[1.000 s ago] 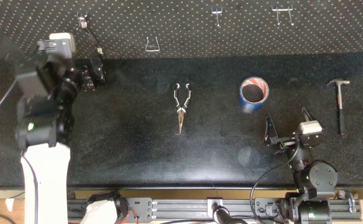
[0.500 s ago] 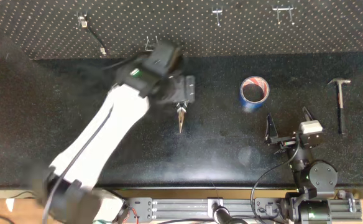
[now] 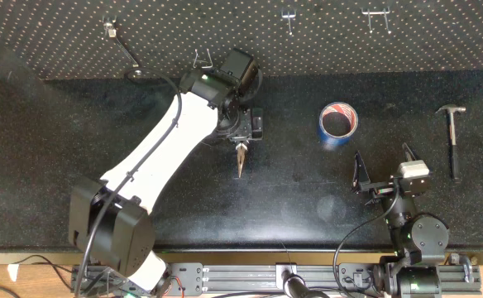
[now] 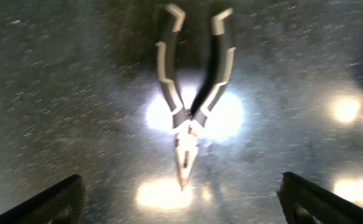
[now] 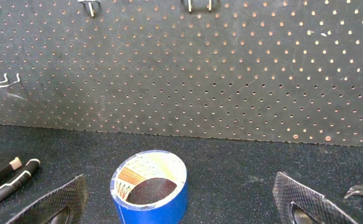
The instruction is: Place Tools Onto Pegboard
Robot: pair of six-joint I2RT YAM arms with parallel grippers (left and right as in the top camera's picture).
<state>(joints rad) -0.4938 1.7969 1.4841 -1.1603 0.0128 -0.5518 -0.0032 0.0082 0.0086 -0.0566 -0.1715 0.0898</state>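
Observation:
Grey-and-black needle-nose pliers lie flat on the black table, handles toward the pegboard. My left gripper hovers right above them, open, with its fingers set wide on either side of the tip and nothing held. A blue roll of tape stands right of centre, and a hammer lies at the far right. My right gripper rests open near the front, facing the tape.
Metal hooks hang on the pegboard: a wire triangle hook, a hook above the centre and a double hook to the right. A cable dangles at the upper left. Bare table lies in front of the pliers.
My left arm swung from the far left across to the pliers and now hovers over them, having settled slightly closer. The right arm, tape and hammer have not moved.

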